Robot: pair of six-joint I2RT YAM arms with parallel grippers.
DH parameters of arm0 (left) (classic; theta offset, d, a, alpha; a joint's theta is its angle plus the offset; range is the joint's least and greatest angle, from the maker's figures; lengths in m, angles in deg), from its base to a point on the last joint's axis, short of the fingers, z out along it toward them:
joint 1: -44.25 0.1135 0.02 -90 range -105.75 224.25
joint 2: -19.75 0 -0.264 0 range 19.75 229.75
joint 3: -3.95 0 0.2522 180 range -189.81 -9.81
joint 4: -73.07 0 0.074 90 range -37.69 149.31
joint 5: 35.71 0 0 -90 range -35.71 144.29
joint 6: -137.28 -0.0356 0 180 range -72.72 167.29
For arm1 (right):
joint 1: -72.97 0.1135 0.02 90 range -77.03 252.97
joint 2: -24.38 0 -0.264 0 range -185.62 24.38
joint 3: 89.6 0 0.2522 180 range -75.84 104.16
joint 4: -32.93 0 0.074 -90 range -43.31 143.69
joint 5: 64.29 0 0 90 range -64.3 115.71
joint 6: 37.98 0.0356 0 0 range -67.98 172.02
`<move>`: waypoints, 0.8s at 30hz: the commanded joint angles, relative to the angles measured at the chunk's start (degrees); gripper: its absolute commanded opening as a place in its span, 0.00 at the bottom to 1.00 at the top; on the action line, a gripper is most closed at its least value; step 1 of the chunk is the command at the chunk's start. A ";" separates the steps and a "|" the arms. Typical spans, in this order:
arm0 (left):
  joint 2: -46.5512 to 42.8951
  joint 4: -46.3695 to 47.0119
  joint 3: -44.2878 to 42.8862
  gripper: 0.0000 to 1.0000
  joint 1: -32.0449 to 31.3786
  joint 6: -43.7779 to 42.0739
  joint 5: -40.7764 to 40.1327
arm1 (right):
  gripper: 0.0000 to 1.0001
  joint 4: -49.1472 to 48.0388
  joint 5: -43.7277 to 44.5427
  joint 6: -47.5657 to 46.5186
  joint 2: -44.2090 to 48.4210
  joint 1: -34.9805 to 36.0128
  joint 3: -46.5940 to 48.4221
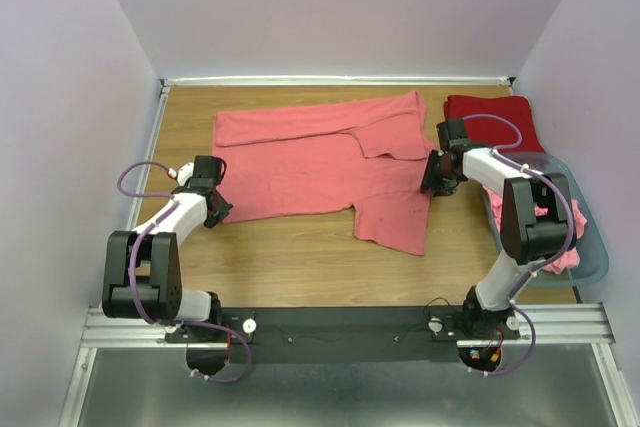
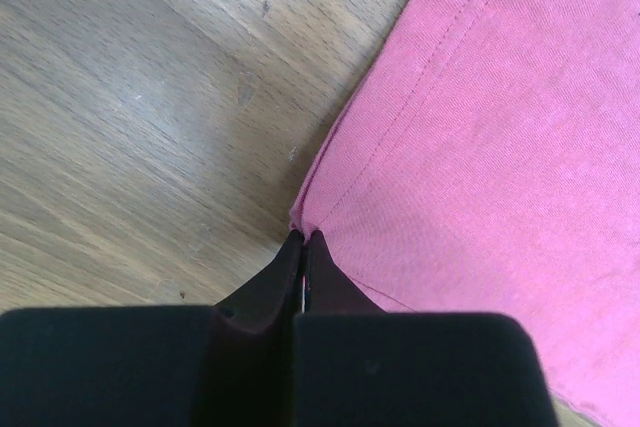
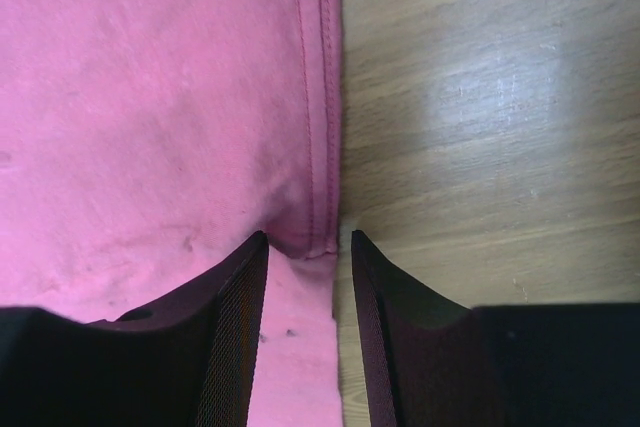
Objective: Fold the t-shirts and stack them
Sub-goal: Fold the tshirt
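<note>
A salmon-pink t-shirt (image 1: pixel 320 162) lies spread across the wooden table, its top part folded over. My left gripper (image 1: pixel 214 209) sits at its left edge, shut on the cloth edge (image 2: pixel 305 217). My right gripper (image 1: pixel 437 179) sits at the shirt's right hem (image 3: pixel 320 187), jaws open with the hem between them. A deep red t-shirt (image 1: pixel 492 117) lies at the far right corner. More pink t-shirts (image 1: pixel 565 237) are bunched in the basket.
The oval grey-blue plastic basket (image 1: pixel 596 257) stands at the right edge beside the right arm. Walls close in the table on the left, back and right. Bare wood (image 1: pixel 290 257) shows in front of the shirt.
</note>
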 commanded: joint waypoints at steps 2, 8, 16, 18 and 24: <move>-0.67 -1.76 0.97 0.01 -0.24 -0.82 -0.75 | 0.46 -1.97 1.34 1.39 -0.73 0.29 1.52; -0.49 -1.67 1.06 0.01 -0.16 -0.74 -0.57 | 0.37 -2.06 2.31 1.22 -1.79 0.29 -0.67; -2.59 -5.01 -0.17 0.00 1.51 -2.75 0.22 | 0.09 -0.57 2.40 0.43 4.26 0.03 -5.25; -4.78 -6.76 -1.05 0.00 1.60 -3.11 -0.04 | 0.03 2.07 2.40 0.25 5.58 -0.23 -5.07; -9.62 -9.93 -3.25 0.00 1.95 -3.99 -0.31 | 0.01 7.52 2.04 -1.59 10.94 -0.85 -2.19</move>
